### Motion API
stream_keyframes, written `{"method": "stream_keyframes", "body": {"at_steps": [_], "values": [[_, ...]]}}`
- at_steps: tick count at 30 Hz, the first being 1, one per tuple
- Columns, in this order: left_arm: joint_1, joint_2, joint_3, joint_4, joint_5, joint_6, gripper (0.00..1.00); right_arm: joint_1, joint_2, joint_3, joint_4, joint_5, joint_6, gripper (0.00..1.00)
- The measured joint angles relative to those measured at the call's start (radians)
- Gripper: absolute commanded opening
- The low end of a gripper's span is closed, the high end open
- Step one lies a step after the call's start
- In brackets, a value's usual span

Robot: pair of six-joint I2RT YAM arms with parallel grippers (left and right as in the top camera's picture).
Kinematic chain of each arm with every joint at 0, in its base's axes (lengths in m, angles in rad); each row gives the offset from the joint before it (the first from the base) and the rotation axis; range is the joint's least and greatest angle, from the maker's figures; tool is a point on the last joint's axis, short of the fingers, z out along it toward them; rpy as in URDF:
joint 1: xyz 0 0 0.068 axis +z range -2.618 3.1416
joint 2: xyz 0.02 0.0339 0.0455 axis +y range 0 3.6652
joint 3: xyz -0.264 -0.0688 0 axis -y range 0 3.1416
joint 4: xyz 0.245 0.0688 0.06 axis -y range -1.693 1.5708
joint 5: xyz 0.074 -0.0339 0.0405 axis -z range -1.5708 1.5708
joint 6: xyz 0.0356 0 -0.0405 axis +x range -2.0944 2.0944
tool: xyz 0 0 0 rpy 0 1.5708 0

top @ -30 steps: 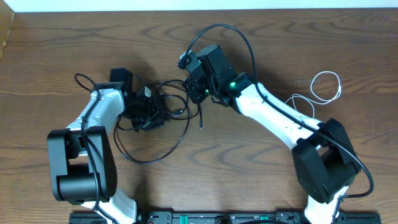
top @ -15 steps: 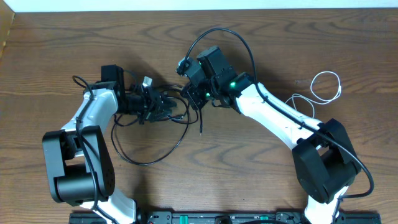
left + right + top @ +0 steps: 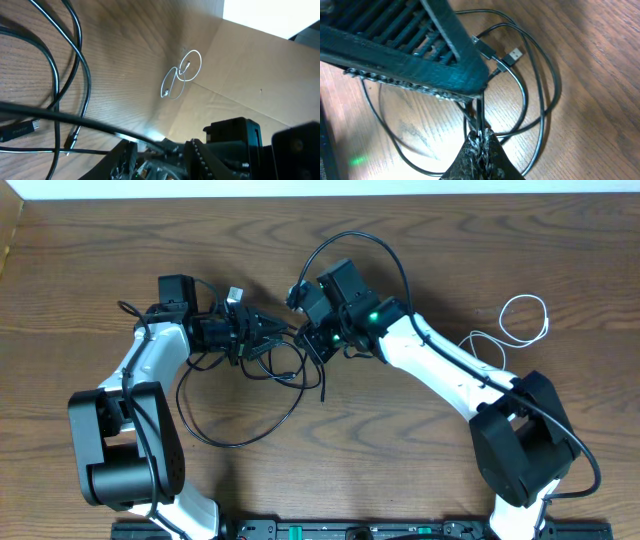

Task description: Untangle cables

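In the last second the left hand (image 3: pixel 258 332), its grip unclear, has moved up above the knot of the black cable (image 3: pixel 232 442), beside the right hand (image 3: pixel 314 340), clamped on one strand, so pulling apart looks ready to begin; the white cable (image 3: pixel 524 318) lies well apart.

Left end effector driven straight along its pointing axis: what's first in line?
Black cable strands just ahead of it, then likely the right end effector facing it; relative height unclear from overhead.

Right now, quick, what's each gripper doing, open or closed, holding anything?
Left gripper: the black cable runs into it, but whether it grips cannot be told.
Right gripper: closed on the black cable.
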Motion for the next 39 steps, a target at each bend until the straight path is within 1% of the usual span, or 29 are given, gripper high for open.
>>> {"method": "stream_keyframes", "body": {"at_steps": [10,11,13,15,16,17,23,24,25,26,27,28,29,30,32,39], "values": [[0.0,0.0,0.0,-0.003,0.007,-0.004,0.39,0.039,0.0,0.0,0.104,-0.043,0.0,0.01],[0.0,0.0,0.0,-0.003,0.007,-0.004,0.38,0.039,0.0,0.0,0.109,-0.044,0.0,0.01],[0.0,0.0,0.0,-0.004,0.007,-0.009,0.26,0.042,0.0,0.0,0.11,-0.045,0.0,0.01],[0.0,0.0,0.0,-0.004,0.008,-0.013,0.19,0.042,0.0,0.0,0.108,-0.046,0.0,0.01],[0.0,0.0,0.0,-0.004,0.01,-0.012,0.1,0.042,0.0,0.0,0.106,-0.046,0.0,0.01],[0.0,0.0,0.0,-0.005,0.011,-0.018,0.08,0.042,0.0,0.0,0.104,-0.046,0.0,0.01],[0.0,0.0,0.0,-0.004,-0.013,-0.015,0.08,0.046,0.0,0.0,0.093,-0.04,0.0,0.01],[0.0,0.0,0.0,-0.004,-0.019,-0.015,0.08,0.047,0.0,0.0,0.092,-0.037,0.0,0.08],[0.0,0.0,0.0,-0.004,-0.028,-0.015,0.08,0.047,0.0,0.0,0.089,-0.034,0.002,0.21],[0.0,0.0,0.0,-0.004,-0.038,-0.011,0.08,0.047,0.0,0.0,0.085,-0.033,0.002,0.39],[0.0,0.0,0.0,-0.004,-0.045,-0.005,0.08,0.047,0.0,0.0,0.08,-0.029,0.0,0.48],[0.0,0.0,0.0,-0.004,-0.052,0.003,0.07,0.047,0.0,0.0,0.073,-0.026,0.0,0.55],[0.0,0.0,0.0,-0.004,-0.057,0.016,0.08,0.046,0.0,0.0,0.063,-0.021,-0.004,0.59],[0.0,0.0,0.0,-0.005,-0.061,0.026,0.07,0.045,0.0,0.0,0.056,-0.017,-0.001,0.63],[0.0,0.0,0.0,-0.007,-0.066,0.051,0.08,0.038,0.0,0.0,0.04,-0.016,-0.004,0.66],[0.0,0.0,0.0,-0.017,-0.069,0.135,0.08,-0.065,0.0,0.0,-0.064,-0.019,-0.004,0.67]]}}
